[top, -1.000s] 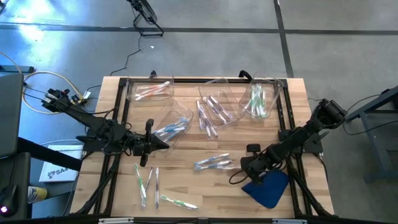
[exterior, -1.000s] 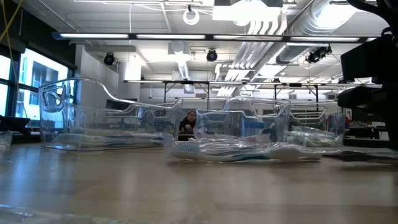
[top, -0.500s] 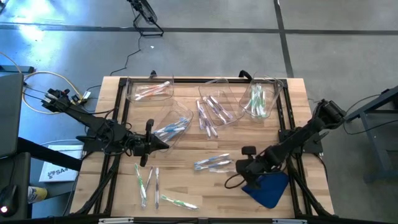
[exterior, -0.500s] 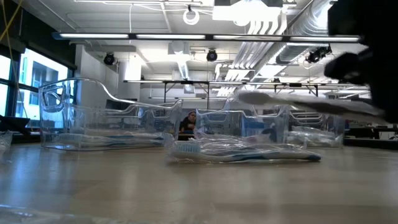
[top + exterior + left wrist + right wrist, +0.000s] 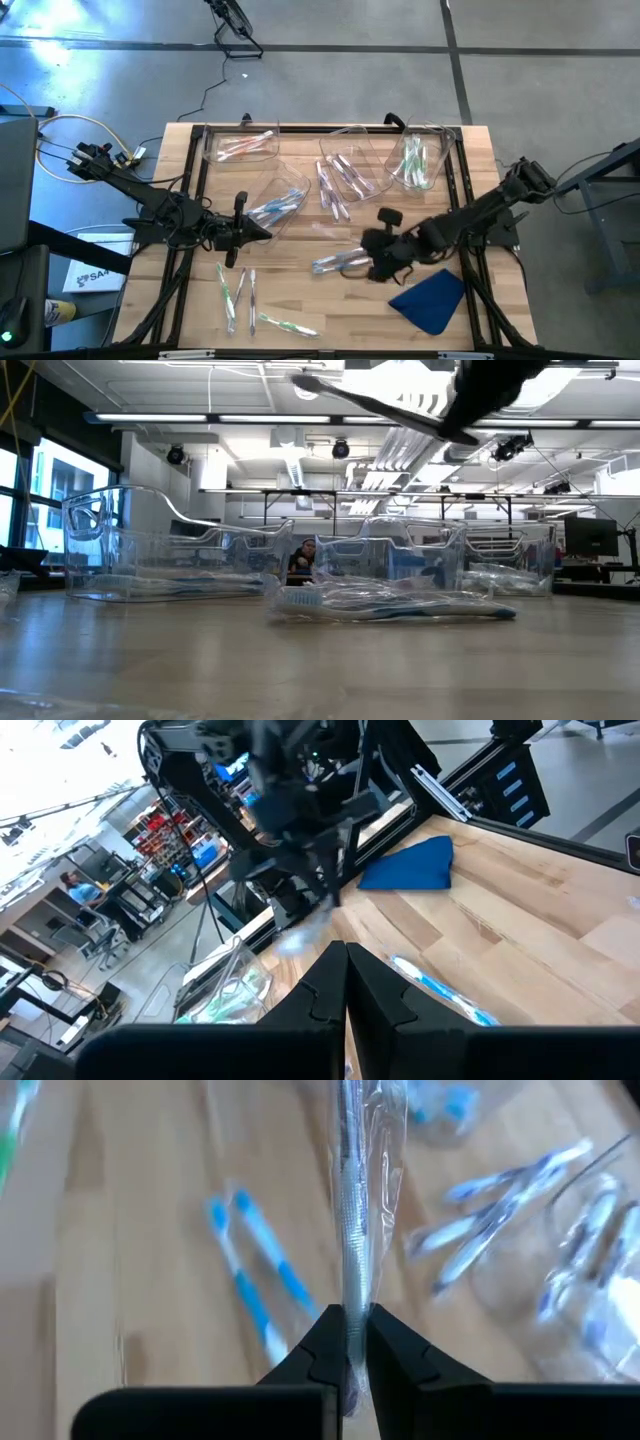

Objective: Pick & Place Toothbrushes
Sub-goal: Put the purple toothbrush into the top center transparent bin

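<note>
**Right wrist view shows a wrapped toothbrush pinched in the right claw**

Right wrist view: the right gripper (image 5: 346, 1342) has its two dark fingers nearly closed on a slim whitish toothbrush in a clear plastic wrapper (image 5: 352, 1200), which sticks out forward past the fingertips. Below it, on the pale wooden table (image 5: 130, 1280), lies a pair of blue-accented toothbrushes (image 5: 255, 1285).

From the high view, the right gripper (image 5: 368, 258) sits above the middle of the table, near the blue-accented wrapped toothbrushes (image 5: 338, 262) lying there and beside the crumpled blue cloth (image 5: 430, 300). Four clear plastic bins stand along the far half of the table: one with pink-accented toothbrushes (image 5: 242, 145), one with blue ones (image 5: 275, 207), one with purple ones (image 5: 345, 175) and one with green ones (image 5: 415, 160). More green-accented and whitish toothbrushes (image 5: 240, 290) lie loose near the front left corner.

The left gripper (image 5: 262, 233) waits at the left side, just beside the bin with blue brushes; in the left wrist view its fingers (image 5: 325, 982) are pressed together on nothing.

In the low view the held toothbrush (image 5: 375, 405) hangs high above the tabletop, tilted.
</note>
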`<state>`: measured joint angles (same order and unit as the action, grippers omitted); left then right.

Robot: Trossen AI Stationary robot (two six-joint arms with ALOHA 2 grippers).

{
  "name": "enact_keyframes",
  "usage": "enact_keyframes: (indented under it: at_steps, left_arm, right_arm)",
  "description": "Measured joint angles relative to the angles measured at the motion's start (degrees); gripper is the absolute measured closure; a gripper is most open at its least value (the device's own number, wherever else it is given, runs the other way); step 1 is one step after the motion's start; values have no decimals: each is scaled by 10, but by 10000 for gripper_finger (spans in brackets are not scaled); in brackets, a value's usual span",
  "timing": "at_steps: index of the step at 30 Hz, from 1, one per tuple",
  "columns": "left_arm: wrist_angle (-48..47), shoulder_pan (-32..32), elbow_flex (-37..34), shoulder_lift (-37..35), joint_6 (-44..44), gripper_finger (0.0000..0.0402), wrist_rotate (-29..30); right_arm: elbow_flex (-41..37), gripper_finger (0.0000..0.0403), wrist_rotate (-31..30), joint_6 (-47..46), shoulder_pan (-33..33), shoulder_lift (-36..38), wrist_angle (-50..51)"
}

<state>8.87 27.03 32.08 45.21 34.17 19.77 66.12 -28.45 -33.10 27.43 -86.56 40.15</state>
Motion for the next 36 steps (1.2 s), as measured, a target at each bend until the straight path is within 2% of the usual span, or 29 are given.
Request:
enact_keyframes:
  at_steps: [15, 24, 31, 36]
  left_arm:
    - [0, 0, 0, 0, -2, 402, 0]
    - [0, 0, 0, 0, -2, 402, 0]
    - [0, 0, 0, 0, -2, 402, 0]
    - [0, 0, 0, 0, -2, 402, 0]
  right_arm:
    - [20, 386, 5, 40, -172, 1, 36]
    - [20, 386, 38, 74, -295, 3, 67]
    - [20, 386, 89, 108, -375, 3, 65]
    - [20, 386, 150, 109, -421, 3, 52]
